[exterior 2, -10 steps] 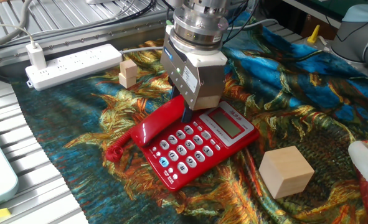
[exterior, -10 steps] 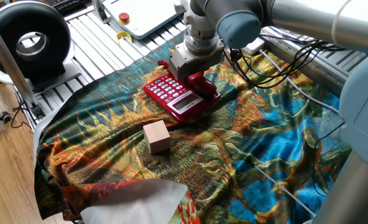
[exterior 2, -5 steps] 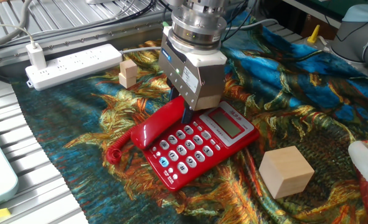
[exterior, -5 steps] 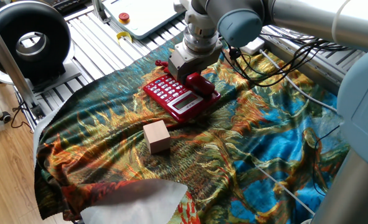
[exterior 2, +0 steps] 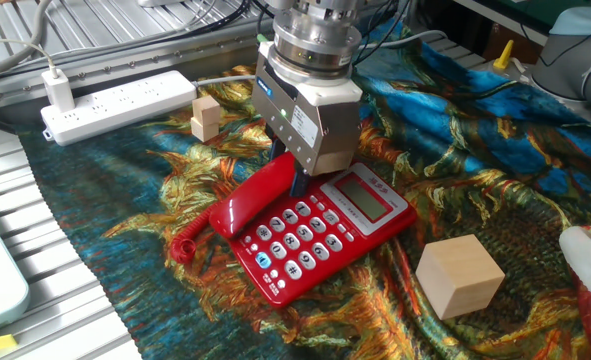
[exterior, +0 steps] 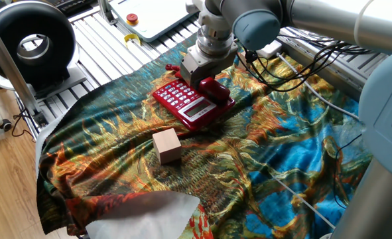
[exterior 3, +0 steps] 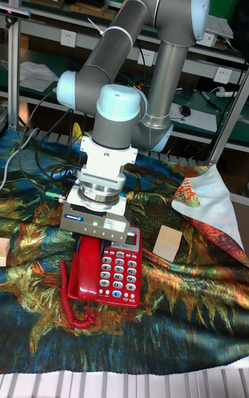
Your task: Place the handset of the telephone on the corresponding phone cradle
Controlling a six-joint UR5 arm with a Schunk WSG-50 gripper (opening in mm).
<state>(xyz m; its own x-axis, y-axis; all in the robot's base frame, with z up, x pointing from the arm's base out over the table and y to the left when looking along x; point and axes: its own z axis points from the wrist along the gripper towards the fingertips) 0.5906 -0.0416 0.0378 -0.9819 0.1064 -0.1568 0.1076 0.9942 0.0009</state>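
The red handset [exterior 2: 250, 200] lies along the far edge of the red telephone [exterior 2: 325, 240], covering the phone cradle, which is hidden beneath it. Its coiled red cord [exterior 2: 183, 243] trails off the left end. My gripper [exterior 2: 290, 180] hangs straight down over the handset's middle. One dark finger [exterior 2: 298, 184] shows on the keypad side and the other shows on the handset's far side. The jaws straddle the handset and look open. In the other fixed view the gripper [exterior: 205, 83] stands over the handset [exterior: 214, 88]. The tall view shows the handset [exterior 3: 86, 267] left of the keypad.
A tan wooden cube [exterior 2: 459, 275] sits on the patterned cloth [exterior 2: 495, 160] right of the phone. Two small stacked wooden blocks [exterior 2: 206, 115] and a white power strip [exterior 2: 115, 100] lie left of the gripper. Cables run along the table's far side.
The gripper has barely moved over the handset. The handset and phone have not moved.
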